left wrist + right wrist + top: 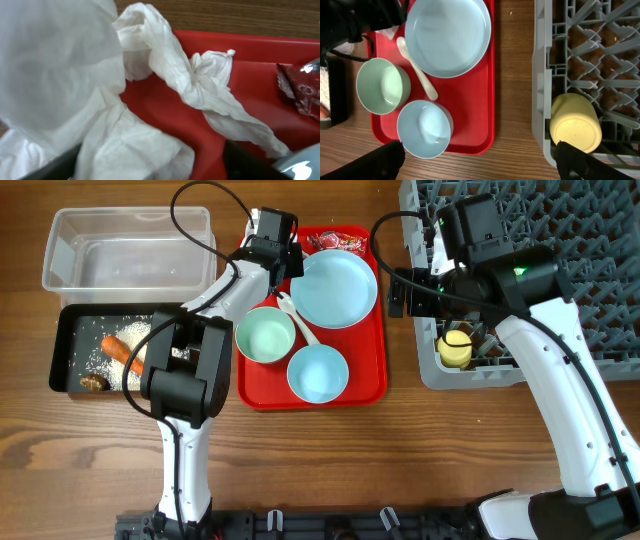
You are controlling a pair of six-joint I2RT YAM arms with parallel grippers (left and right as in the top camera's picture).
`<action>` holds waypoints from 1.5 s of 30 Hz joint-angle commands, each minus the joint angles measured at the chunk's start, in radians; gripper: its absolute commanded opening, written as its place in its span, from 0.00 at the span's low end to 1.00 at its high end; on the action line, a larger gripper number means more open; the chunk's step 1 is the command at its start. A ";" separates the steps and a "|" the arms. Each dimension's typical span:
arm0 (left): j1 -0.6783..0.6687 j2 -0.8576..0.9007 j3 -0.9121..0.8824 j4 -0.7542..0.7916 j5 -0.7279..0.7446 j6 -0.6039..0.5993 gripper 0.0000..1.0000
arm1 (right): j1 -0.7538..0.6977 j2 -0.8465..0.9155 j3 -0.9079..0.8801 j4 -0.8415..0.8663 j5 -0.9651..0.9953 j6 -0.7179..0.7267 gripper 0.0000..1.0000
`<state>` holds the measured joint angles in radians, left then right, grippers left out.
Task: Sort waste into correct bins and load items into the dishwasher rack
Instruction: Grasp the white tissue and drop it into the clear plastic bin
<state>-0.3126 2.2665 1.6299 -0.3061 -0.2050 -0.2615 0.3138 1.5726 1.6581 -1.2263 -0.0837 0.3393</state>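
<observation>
Left wrist: red wrapper (301,91) (print illegible)

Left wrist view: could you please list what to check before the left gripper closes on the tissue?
1. Tissue sits inside the left gripper: ok.
2. Fingers touching tissue on both sides: not ok, a gap shows at one finger.
3. Red wrapper outside the fingers: ok.
4. Clear tub has room: ok.
5. Right gripper open, holding nothing: ok.
</observation>
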 commanded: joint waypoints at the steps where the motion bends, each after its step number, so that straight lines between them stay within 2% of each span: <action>1: -0.004 0.013 0.019 -0.006 0.082 -0.016 0.56 | 0.001 0.008 -0.004 0.002 0.016 0.002 0.99; 4: -0.005 0.013 0.019 -0.019 0.092 -0.016 0.24 | 0.001 0.008 -0.006 0.002 0.016 0.002 0.99; 7: -0.005 0.013 0.019 -0.028 0.092 -0.016 0.06 | 0.001 0.008 -0.013 0.002 0.016 0.002 1.00; 8: -0.005 0.013 0.019 -0.031 0.092 -0.016 0.04 | 0.001 0.008 -0.017 0.002 0.016 0.002 1.00; 14: -0.004 -0.044 0.019 -0.035 0.092 -0.016 0.04 | 0.001 0.008 -0.018 0.000 0.016 0.002 1.00; 24: 0.004 -0.319 0.020 -0.136 0.091 0.027 0.04 | 0.001 0.008 -0.018 0.000 0.016 0.002 0.99; 30: 0.004 -0.356 0.020 -0.195 0.087 0.048 0.04 | 0.001 0.008 -0.018 -0.002 0.016 0.002 1.00; 35: 0.016 -0.399 0.020 -0.204 -0.042 0.048 0.04 | 0.001 0.008 -0.018 -0.006 0.016 0.001 1.00; 41: 0.105 -0.524 0.020 -0.219 -0.096 0.048 0.04 | 0.001 0.008 -0.018 -0.004 0.016 0.002 1.00; 45: 0.225 -0.555 0.020 -0.272 -0.096 0.048 0.04 | 0.001 0.008 -0.018 0.000 0.016 0.003 1.00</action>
<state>-0.1814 1.7599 1.6470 -0.5411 -0.2653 -0.2260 0.3138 1.5726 1.6440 -1.2285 -0.0841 0.3393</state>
